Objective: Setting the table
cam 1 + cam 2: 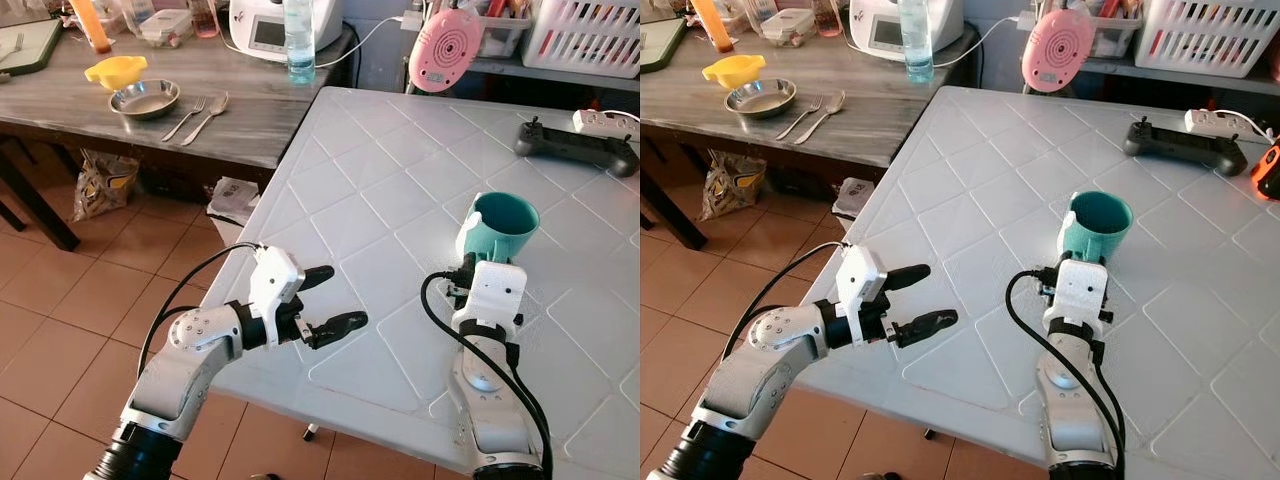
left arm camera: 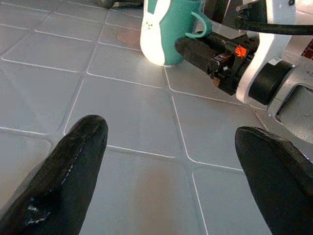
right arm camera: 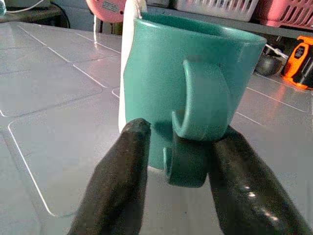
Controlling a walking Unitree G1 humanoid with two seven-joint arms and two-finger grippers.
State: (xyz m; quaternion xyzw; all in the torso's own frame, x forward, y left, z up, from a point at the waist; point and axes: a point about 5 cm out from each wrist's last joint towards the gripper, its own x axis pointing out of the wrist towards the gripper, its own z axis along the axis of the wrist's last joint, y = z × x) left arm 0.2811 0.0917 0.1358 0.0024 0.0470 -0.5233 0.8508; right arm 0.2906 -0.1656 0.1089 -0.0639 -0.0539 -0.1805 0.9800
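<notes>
A teal mug (image 1: 500, 225) with a white patch stands upright on the white tiled table (image 1: 370, 190). My right gripper (image 3: 182, 134) is low on the near side of the mug with its handle (image 3: 205, 98) between the two fingers. One finger touches the handle and a small gap shows at the other, so the gripper is open. In the left wrist view the mug (image 2: 164, 29) shows with that gripper's finger beside its handle. My left gripper (image 1: 345, 296) hovers open over the table's near left edge with nothing between its fingers.
A black controller (image 1: 575, 145) lies at the table's far right. The wooden table at the back left carries a steel bowl (image 1: 145, 97), a fork and spoon (image 1: 200, 115) and a water bottle (image 1: 299, 45). Tiled floor lies to the left.
</notes>
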